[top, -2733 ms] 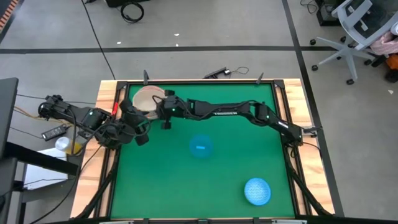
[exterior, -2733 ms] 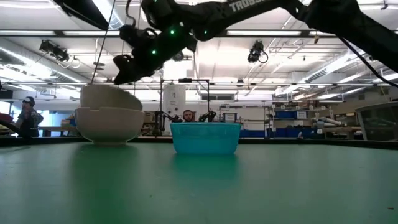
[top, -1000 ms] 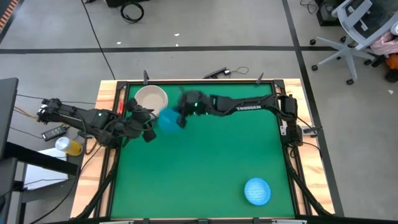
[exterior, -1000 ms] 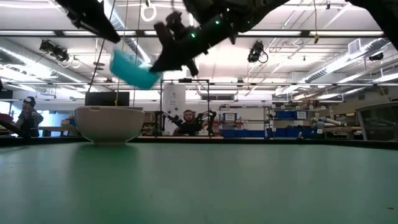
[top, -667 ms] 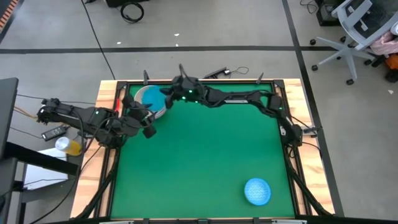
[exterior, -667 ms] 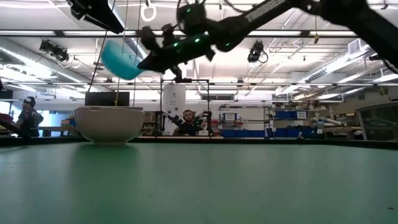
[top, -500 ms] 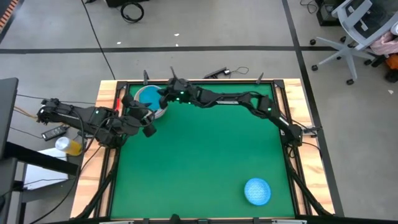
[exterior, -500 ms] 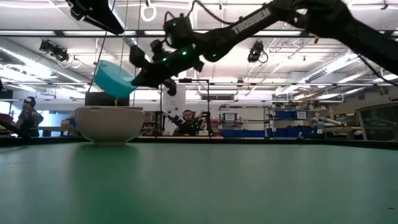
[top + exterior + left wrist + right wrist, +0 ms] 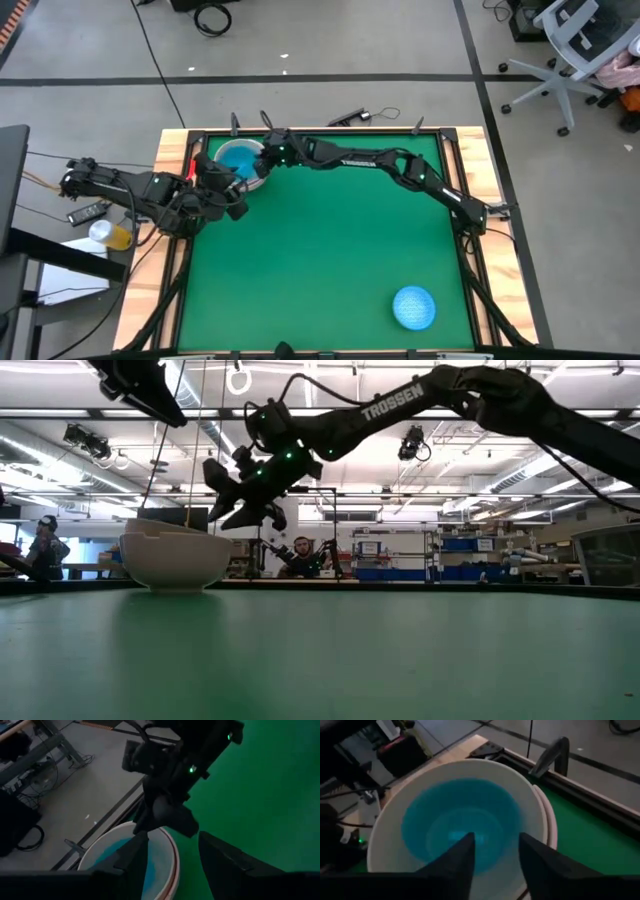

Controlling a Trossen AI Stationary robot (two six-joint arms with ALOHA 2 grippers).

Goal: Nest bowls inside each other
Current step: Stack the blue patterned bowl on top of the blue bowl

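A stack of pale bowls (image 9: pixel 223 150) stands on the green table in its far left corner. A translucent blue bowl (image 9: pixel 460 817) sits inside the top white bowl (image 9: pixel 385 837), and a peach rim (image 9: pixel 551 825) shows around the outside. My right gripper (image 9: pixel 495 840) hovers open just above the stack's right rim (image 9: pixel 222 495), with nothing between its fingers. My left gripper (image 9: pixel 230 188) waits open near the stack on its near side, raised off the table; its wrist view shows the stack (image 9: pixel 125 865) and the right gripper (image 9: pixel 165 812).
A bright blue speckled bowl (image 9: pixel 414 307) sits alone near the table's near right corner. Wide green table (image 9: pixel 330 260) lies between it and the stack. A wooden frame (image 9: pixel 172 170) edges the table. A person (image 9: pixel 45 545) stands in the room beyond.
My right gripper has carried the translucent blue bowl toward the far left corner and down over the stack, tipping it, then has opened and let go. The bowl now sits inside the white bowl. My left arm has kept its place.
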